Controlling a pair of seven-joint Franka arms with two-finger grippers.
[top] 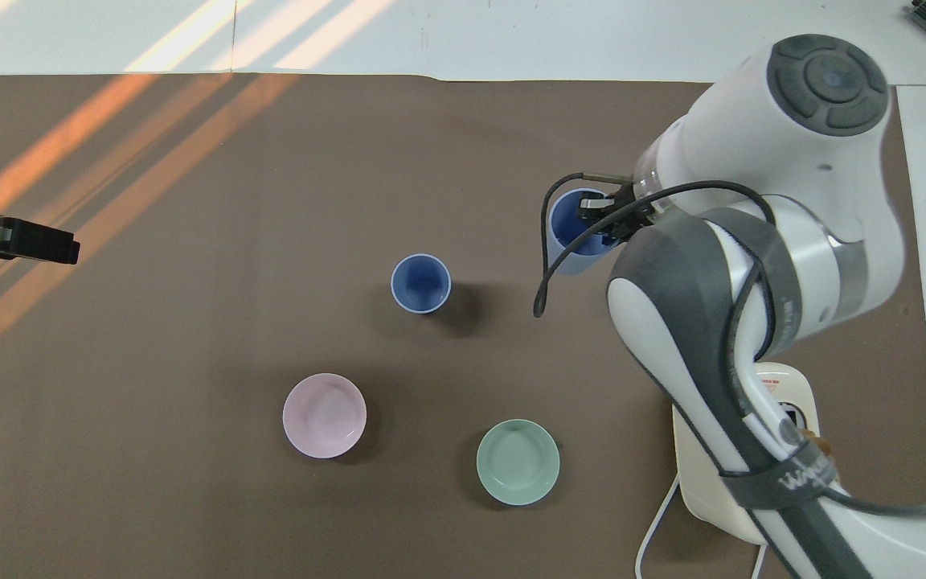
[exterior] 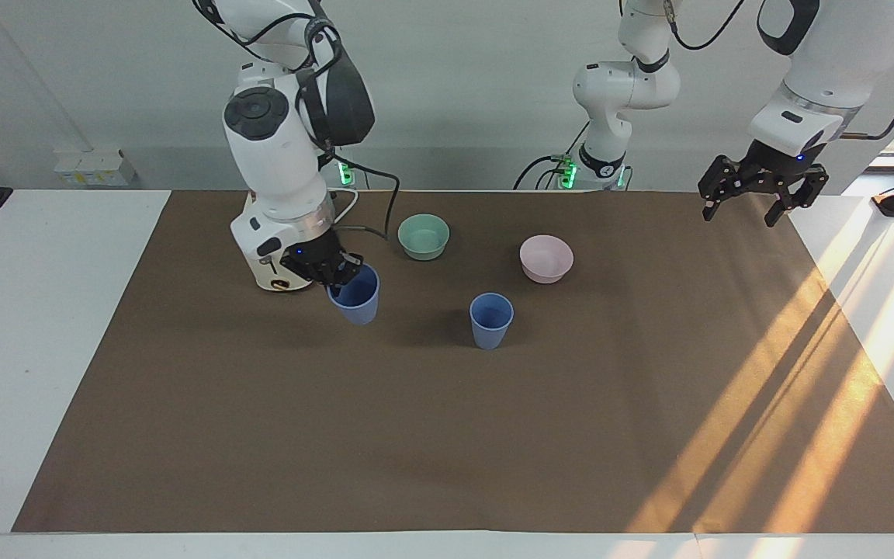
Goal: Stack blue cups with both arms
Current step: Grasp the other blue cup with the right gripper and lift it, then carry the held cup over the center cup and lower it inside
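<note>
Right pincer point(exterior: 336, 273) clamped on lifted blue cup point(exterior: 355, 293), left of centre; second blue cup point(exterior: 491, 320) standing centre; left pincer point(exterior: 762, 200) spread empty, upper right.

White jointed arms point(exterior: 276, 167), grey joint caps, silver wrist rings, black cables, black clawed tool point(exterior: 761, 190)

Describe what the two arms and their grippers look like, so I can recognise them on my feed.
Both arms are glossy white with rounded joints, dark grey panels and silver wrist rings. The right arm has a grey disc cap and loose black cables. The right gripper and left gripper are black and clawed, with a small blue light above each.
</note>
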